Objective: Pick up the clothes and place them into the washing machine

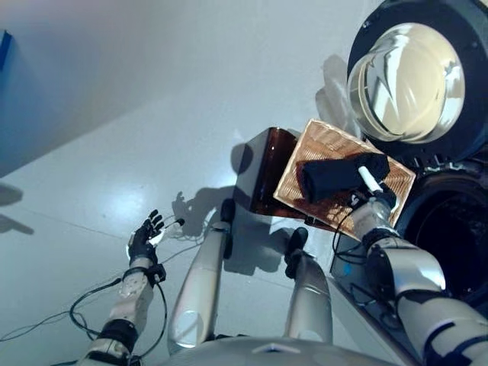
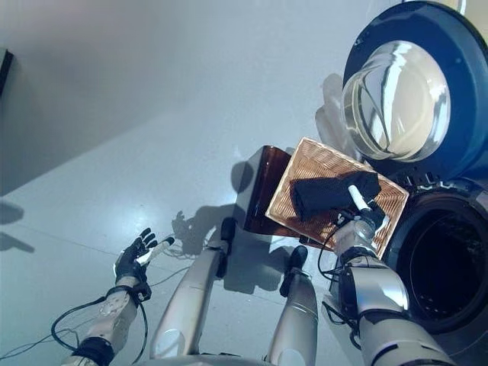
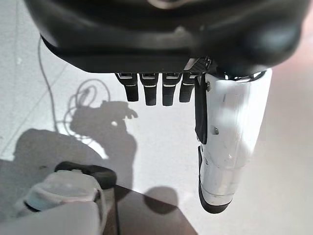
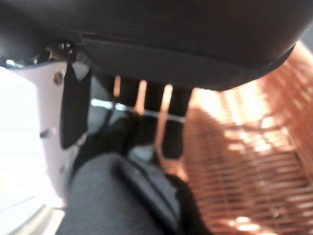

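A dark garment (image 1: pixel 332 177) lies in the shallow wicker basket (image 1: pixel 320 145), which rests on a low dark brown box (image 1: pixel 263 171) beside the washing machine. My right hand (image 1: pixel 375 197) is at the basket's near edge, its white-covered thumb lying over the garment. In the right wrist view the fingers (image 4: pixel 171 122) are curled closed on the garment (image 4: pixel 122 196), with wicker (image 4: pixel 244 161) beside them. My left hand (image 1: pixel 145 240) is open and empty, low over the floor at the left; it also shows in the left wrist view (image 3: pixel 227 147).
The washing machine's round glass door (image 1: pixel 408 80) stands open above the basket. The dark drum opening (image 2: pixel 442 267) is to the right of my right arm. Pale grey floor (image 1: pixel 114 137) spreads to the left.
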Available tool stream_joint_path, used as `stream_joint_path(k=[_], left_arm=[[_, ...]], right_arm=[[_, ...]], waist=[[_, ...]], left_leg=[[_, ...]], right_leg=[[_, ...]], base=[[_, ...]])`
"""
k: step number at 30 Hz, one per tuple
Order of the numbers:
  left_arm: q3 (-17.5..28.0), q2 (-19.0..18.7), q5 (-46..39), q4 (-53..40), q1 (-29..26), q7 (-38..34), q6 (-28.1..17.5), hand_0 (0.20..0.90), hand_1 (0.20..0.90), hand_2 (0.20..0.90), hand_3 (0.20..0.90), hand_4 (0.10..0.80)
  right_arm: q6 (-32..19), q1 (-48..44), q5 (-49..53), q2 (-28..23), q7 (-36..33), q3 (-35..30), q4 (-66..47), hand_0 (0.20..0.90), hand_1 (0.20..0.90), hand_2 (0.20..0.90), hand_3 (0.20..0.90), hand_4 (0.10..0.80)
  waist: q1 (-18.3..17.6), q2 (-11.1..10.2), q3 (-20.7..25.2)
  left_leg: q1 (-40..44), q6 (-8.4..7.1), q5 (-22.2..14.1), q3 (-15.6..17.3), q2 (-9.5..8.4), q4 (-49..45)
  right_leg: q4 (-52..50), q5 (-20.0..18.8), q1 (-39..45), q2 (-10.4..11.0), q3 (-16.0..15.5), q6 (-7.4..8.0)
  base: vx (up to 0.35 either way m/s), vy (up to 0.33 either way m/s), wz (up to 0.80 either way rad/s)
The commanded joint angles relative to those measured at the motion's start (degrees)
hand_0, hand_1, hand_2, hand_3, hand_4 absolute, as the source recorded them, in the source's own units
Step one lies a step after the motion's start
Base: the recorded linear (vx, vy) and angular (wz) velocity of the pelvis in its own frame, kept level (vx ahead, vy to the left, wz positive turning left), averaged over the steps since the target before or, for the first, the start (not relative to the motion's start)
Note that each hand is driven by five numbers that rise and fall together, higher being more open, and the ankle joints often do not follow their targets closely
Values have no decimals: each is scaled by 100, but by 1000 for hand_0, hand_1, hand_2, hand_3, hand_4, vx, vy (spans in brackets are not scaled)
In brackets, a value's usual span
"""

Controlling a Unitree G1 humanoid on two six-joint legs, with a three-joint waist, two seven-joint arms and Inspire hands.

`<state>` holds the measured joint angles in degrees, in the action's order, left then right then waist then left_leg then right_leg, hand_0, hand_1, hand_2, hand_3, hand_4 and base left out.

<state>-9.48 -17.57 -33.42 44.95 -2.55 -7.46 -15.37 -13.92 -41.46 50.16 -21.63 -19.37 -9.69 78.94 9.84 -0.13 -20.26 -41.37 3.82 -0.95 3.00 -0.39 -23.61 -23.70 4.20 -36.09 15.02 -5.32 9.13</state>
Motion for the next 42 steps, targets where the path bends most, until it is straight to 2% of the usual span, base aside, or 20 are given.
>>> stream_joint_path(k=[1,5,8,15,23,31,33,36,42], left_arm=[[337,-19,-94,153,91,19,-328,900,900,900,900,800],[366,44,-150,211,91,61,-349,900,900,900,900,800],[367,99,-159,342,99,84,-348,900,900,900,900,800],[388,233,-203,448,195,159,-394,900,900,900,900,800],[324,494,-295,643,230,230,-381,900,900,900,900,800],[353,600,-297,664,276,238,-435,900,900,900,900,800],[393,603,-294,684,278,234,-450,900,900,900,900,800],[457,610,-214,722,271,181,-472,900,900,900,900,800],[608,596,-56,640,287,176,-498,900,900,900,900,800]], right_arm=[[-653,153,585,-472,202,-335,-396,200,200,200,200,300],[-847,374,997,-338,383,-491,-695,200,200,200,200,300],[-838,461,916,-359,374,-455,-797,200,200,200,200,300],[-1144,506,1295,-357,412,-728,-1228,200,200,200,200,300],[-1853,993,2695,277,1079,-1365,-2154,200,200,200,200,300],[-2123,1317,2643,434,1171,-1334,-2790,200,200,200,200,300],[-2183,1403,2513,460,1156,-1274,-3016,200,200,200,200,300],[-2052,1670,1716,422,914,-814,-3350,200,200,200,200,300],[-1218,2038,-535,46,276,230,-3896,200,200,200,200,300]], waist=[[46,153,110],[-45,186,88],[-101,247,99],[-231,505,186],[-395,695,383],[-533,754,491],[-560,742,507],[-610,672,537],[-699,404,668]], left_leg=[[125,-545,507,-218,109,670],[270,-564,534,-133,139,712],[386,-566,507,-77,169,731],[592,-593,506,83,196,825],[716,-606,457,133,184,854],[723,-623,429,170,184,854],[737,-635,436,175,183,876],[773,-645,459,192,211,885],[1060,-685,484,195,305,1001]], right_leg=[[177,-474,223,-60,-34,-59],[280,-537,324,-61,55,-64],[273,-534,343,-71,155,-77],[317,-523,354,-108,395,-81],[263,-434,368,-100,494,-90],[218,-446,302,-126,575,-95],[237,-462,312,-132,590,-97],[264,-513,347,-156,619,-106],[445,-606,622,-206,620,-109]], base=[[21,30,-17],[17,22,-13],[10,26,-27],[5,36,-19],[25,22,-12],[-1,0,-1],[0,0,0],[0,0,0],[45,-45,-2]])
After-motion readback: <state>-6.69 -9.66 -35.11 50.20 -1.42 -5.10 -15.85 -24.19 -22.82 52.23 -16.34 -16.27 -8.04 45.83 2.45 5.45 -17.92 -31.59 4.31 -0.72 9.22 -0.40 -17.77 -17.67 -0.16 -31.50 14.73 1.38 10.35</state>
